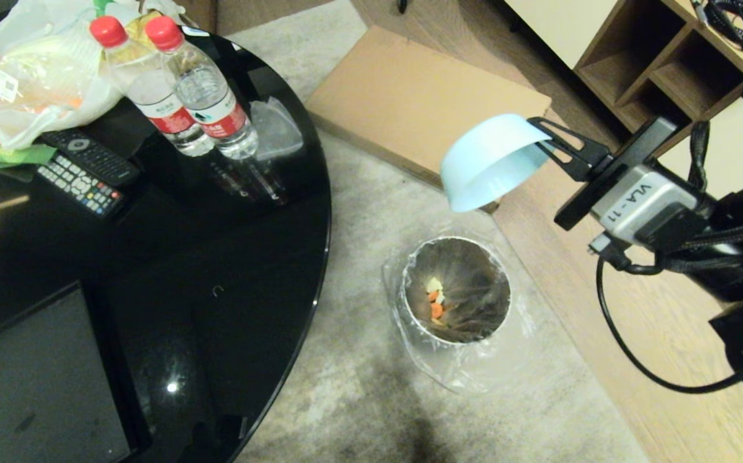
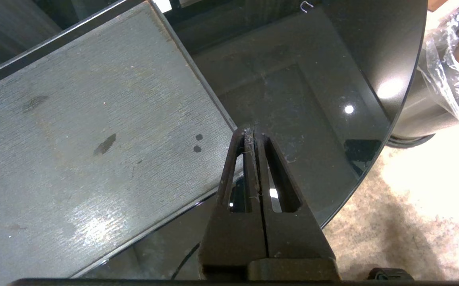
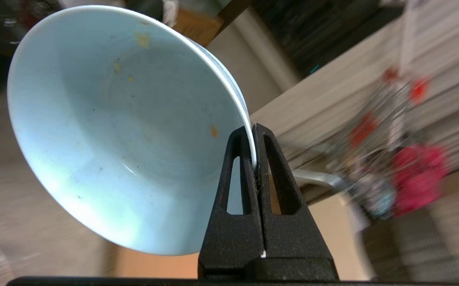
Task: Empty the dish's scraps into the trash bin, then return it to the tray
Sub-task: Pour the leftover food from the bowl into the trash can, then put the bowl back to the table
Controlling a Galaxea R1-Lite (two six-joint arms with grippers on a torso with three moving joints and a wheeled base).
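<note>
The right hand (image 1: 542, 138) is clenched on the rim of the tilted, emptied dish (image 1: 490, 161) above the trash bin (image 1: 455, 290) holding the scraps (image 1: 436, 302), while the left hand (image 2: 254, 133), pressed closed on nothing, hangs beside the tray (image 2: 86, 131) over the table (image 2: 313, 99).

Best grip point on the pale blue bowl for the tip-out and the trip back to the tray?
The rim, pinched edge-on, one finger inside and one outside, as the right gripper has it now. The dish has a thin flared wall and no handle, and a grip on one side's rim leaves the mouth free to tip over the trash bin.
</note>
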